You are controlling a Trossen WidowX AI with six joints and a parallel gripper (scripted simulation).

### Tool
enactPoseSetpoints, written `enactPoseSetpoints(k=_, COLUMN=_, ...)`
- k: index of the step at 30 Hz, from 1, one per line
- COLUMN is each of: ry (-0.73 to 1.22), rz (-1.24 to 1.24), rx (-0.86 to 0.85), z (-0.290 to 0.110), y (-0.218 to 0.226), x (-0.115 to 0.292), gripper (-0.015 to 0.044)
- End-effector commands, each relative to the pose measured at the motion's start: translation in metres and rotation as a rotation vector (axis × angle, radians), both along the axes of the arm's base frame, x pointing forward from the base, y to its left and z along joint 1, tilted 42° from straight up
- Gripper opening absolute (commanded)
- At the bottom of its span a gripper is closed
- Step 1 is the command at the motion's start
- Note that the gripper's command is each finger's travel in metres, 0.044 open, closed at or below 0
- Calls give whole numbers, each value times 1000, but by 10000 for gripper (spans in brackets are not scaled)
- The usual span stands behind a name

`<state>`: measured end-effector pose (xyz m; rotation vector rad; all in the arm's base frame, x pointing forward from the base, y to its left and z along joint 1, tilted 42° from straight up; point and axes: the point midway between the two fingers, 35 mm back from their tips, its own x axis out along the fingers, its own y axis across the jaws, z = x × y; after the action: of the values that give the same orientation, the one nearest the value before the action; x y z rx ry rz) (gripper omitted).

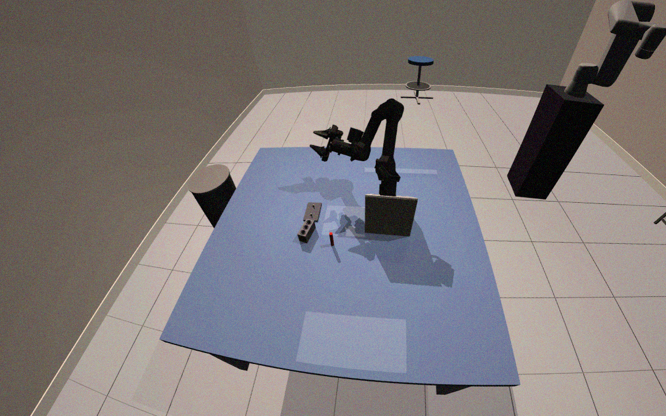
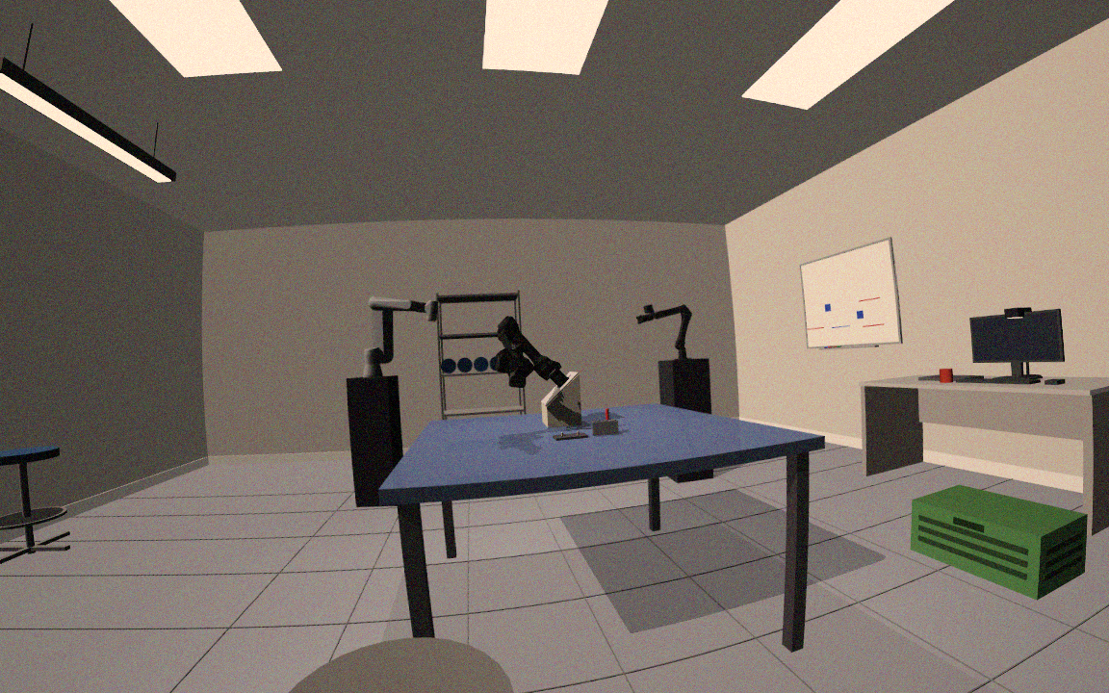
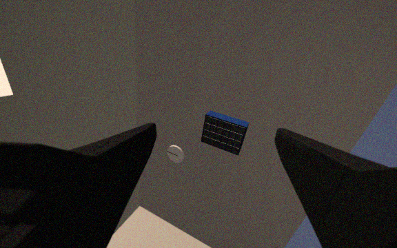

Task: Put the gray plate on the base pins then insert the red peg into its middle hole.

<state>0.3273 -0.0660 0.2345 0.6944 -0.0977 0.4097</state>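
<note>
The base (image 1: 317,206) (image 2: 570,437) is a thin flat piece on the table, with two short pins standing up. A thicker gray block with holes in its top, apparently the plate (image 1: 311,228) (image 2: 605,428), sits at the base's near end in the top view; whether they touch is too small to tell. The red peg (image 1: 331,238) (image 2: 606,414) stands upright beside the block. My gripper (image 1: 313,139) (image 3: 214,131) is open and empty, raised high above the table and well behind these parts. The wrist view shows none of them.
A large upright panel (image 1: 390,217) (image 2: 564,406) stands on the blue table (image 1: 252,289) (image 2: 472,465), in front of the arm's foot and to the right of the peg in the top view. A round dark stand (image 1: 212,181) is beyond the table's left edge there.
</note>
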Motion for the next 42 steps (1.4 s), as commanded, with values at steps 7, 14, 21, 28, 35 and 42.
enactPoseSetpoints(k=7, ry=110, rz=-63, rx=-24, z=-29, y=-1, x=41, gripper=440)
enactPoseSetpoints(k=14, ry=417, rz=-141, rx=-217, z=-110, y=20, x=104, gripper=440)
enactPoseSetpoints(k=21, ry=760, rz=-93, rx=-634, z=-207, y=64, x=122, gripper=440)
enactPoseSetpoints(k=28, ry=1105, rz=208, rx=-1371, z=-286, y=110, x=87, gripper=440)
enactPoseSetpoints(k=35, ry=1223, rz=802, rx=-2253, z=-300, y=140, x=34, gripper=440)
enactPoseSetpoints(k=42, ry=1208, rz=961, rx=-2439, z=-295, y=147, x=26, gripper=440)
